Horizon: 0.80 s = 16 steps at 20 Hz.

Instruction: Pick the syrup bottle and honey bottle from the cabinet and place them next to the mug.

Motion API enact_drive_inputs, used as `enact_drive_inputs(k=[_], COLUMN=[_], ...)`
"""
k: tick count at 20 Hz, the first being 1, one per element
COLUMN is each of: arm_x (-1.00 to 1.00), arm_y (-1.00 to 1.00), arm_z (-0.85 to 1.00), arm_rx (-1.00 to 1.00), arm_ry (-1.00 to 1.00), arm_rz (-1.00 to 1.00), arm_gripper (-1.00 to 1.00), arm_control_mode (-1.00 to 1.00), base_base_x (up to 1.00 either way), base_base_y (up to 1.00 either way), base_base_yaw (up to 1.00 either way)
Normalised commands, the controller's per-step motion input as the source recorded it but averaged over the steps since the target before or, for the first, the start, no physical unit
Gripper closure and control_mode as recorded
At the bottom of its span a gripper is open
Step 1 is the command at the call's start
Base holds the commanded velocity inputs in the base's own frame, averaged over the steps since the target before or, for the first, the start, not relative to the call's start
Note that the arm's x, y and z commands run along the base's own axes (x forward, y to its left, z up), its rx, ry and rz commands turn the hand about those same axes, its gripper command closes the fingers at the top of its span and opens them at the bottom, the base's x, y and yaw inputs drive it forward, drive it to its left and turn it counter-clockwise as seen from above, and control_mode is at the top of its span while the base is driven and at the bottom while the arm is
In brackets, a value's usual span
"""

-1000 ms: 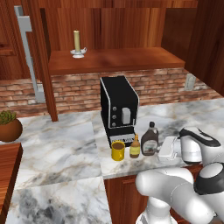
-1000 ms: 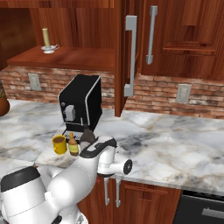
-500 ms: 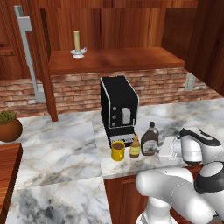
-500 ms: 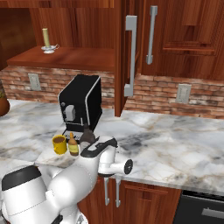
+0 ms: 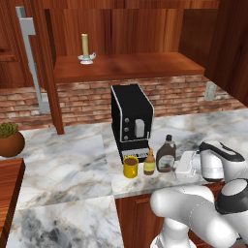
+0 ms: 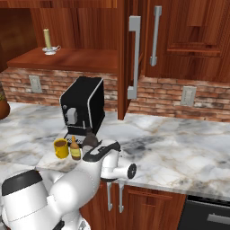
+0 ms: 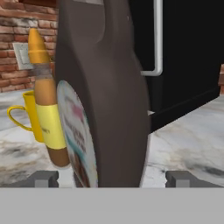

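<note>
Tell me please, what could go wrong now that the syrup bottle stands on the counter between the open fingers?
1. The gripper is open, but its fingertips flank the syrup bottle; a crooked retreat might tip it.
2. The honey bottle and mug stand close beside it, so a fall could topple them.

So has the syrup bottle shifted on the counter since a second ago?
No. The syrup bottle stands where it did, just right of the honey bottle and in front of the coffee machine.
</note>
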Motion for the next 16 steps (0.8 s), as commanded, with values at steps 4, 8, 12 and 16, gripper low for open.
enact_drive_inputs(k=[4, 8, 12, 16], arm_x=[-0.02, -0.3, -0.39, -0.53], arm_y=[0.0, 0.0, 0.0, 0.15], arm_z=[0.03, 0.29, 0.56, 0.78], arm_rx=[0.0, 0.0, 0.0, 0.0], arm_ry=[-0.01, -0.1, -0.14, -0.07], arm_rz=[0.0, 0.0, 0.0, 0.0], arm_gripper=[-1.0, -1.0, -1.0, -1.0], arm_control_mode=[-1.0, -1.0, -1.0, -1.0], base_base_x=[0.0, 0.0, 0.0, 0.0], base_base_y=[0.0, 0.0, 0.0, 0.0], base_base_yaw=[0.0, 0.0, 0.0, 0.0])
